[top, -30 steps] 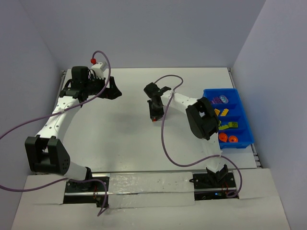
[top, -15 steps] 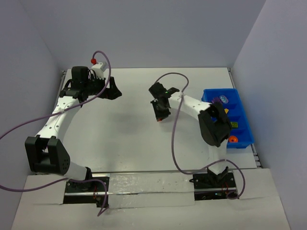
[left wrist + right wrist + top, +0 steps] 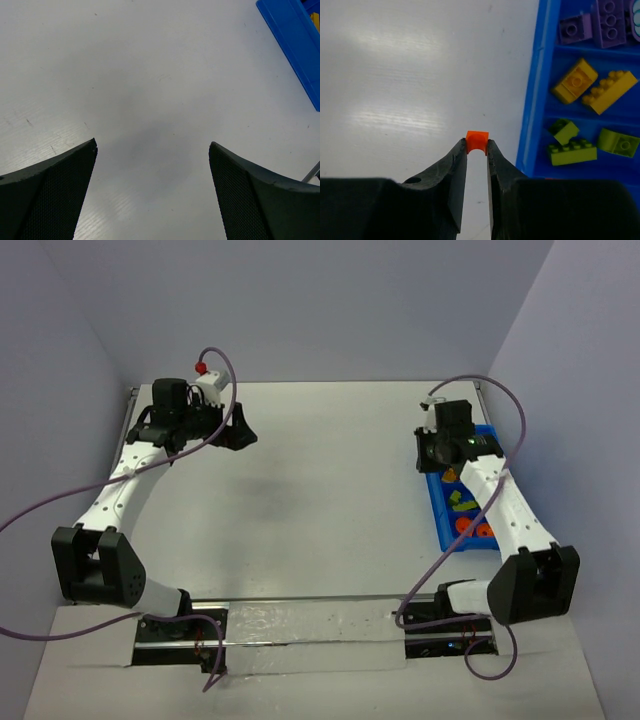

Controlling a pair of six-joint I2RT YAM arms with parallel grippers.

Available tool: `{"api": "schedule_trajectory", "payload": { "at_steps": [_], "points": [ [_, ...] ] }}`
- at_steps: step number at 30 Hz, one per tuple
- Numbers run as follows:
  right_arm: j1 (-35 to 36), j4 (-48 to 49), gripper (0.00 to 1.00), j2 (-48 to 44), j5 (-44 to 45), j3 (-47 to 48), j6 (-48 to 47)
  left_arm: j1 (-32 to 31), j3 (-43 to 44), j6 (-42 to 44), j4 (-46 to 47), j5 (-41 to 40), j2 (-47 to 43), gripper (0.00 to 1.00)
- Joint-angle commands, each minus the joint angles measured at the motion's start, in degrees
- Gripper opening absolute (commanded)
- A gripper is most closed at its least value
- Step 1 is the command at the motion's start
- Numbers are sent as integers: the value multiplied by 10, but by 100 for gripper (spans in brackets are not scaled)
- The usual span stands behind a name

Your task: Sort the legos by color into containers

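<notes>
Right claw [image 3: 477, 148] with orange lego [image 3: 477, 139] beside tray [image 3: 536, 100]

The white table [image 3: 320, 530] is lying flat and wide, with pale walls standing around its far side and both ends. Its top is looking smooth and a little shiny, and light is bouncing off it in soft stripes. A few tiny marks [image 3: 27, 121] and thin scratches are showing on it up close. A soft grey shadow [image 3: 265, 490] is lying near the middle, a bit to the left. One blue tray [image 3: 437, 510] is sitting right on the table, over on the right side, close to the right edge. Its long side is running from far to near.
</notes>
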Motion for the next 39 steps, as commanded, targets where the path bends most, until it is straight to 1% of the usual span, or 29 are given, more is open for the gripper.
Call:
{"api": "schedule_trajectory", "payload": {
  "at_steps": [1,4,8,10,13,18,21,28,30,31,32,33,34,36,39],
  "points": [
    [-65,-55,0,-74,-8,-42,-106,-10,29,9,9,12,3,99],
    [-144,-88,0,-93,-32,-64,-161,-19,31,7,12,13,9,99],
    [-205,-110,0,-95,-29,-93,-224,-24,35,8,12,11,15,99],
    [-229,-119,0,-76,-21,-106,-248,-25,39,9,10,12,18,99],
    [-243,-121,0,-56,-25,-114,-266,-26,41,8,10,14,21,99],
    [-246,-109,0,-22,-23,-121,-275,-27,40,9,7,10,21,99],
    [-247,-102,3,-13,-21,-128,-278,-27,38,9,3,5,18,99],
    [-247,-106,5,11,-19,-133,-279,-27,36,9,0,3,19,99],
    [-247,-110,14,9,-19,-135,-282,-27,37,9,0,3,20,99],
    [-247,-111,21,8,-19,-136,-282,-27,37,9,0,3,20,99],
    [-247,-112,29,8,-19,-136,-282,-27,38,9,0,4,20,99],
    [-247,-113,42,5,-21,-136,-283,-27,38,9,1,4,20,99],
    [-248,-116,51,2,-23,-134,-283,-27,38,9,1,4,20,99],
    [-248,-131,64,-4,-33,-122,-282,-27,40,9,-1,3,20,99],
    [-248,-157,78,-16,-51,-86,-279,-27,41,9,-7,0,19,99]
  ]
}}
